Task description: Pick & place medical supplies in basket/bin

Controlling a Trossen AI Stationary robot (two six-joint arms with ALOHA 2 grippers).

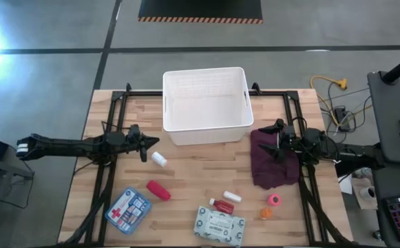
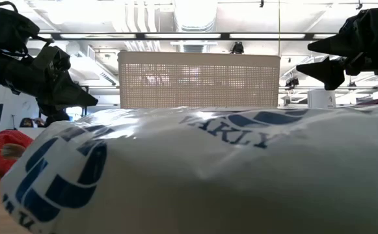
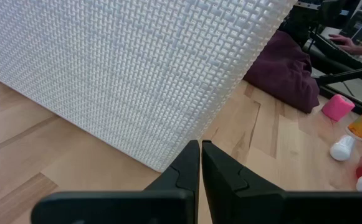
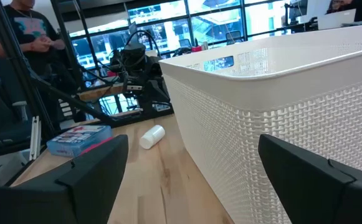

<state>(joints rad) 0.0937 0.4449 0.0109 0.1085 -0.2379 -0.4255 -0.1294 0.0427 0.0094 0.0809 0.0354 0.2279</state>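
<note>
Medical supplies lie scattered on the table [image 1: 117,117], none of them in our grip. Our left gripper [image 1: 144,146] hangs low with its two fingers [image 3: 190,163] pressed together, holding nothing, just off the near left corner of the white bin [image 1: 206,131]. The white bottle [image 1: 159,159] lies just beside that gripper, on the side toward the bin, apart from it. Farther out away from the bin sit the red cylinder [image 1: 159,190] and, beyond it, the blue-white pouch [image 1: 128,210] with its red cross.

Our right gripper [image 1: 276,141] hovers over the maroon cloth [image 1: 274,165], near the bin's right wall, its fingers [image 4: 318,171] spread wide and empty. Out past the cloth from this gripper lie the pink roll [image 1: 274,200] and the orange piece [image 1: 266,213], close together. The red-white tube [image 1: 222,205] and a second small white bottle [image 1: 232,197] lie side by side nearer the middle, with the pale green wipes pack [image 1: 218,224] just beyond them at the table's near edge.

The bin stands upright and appears empty at the far middle of the table, between our two grippers.
</note>
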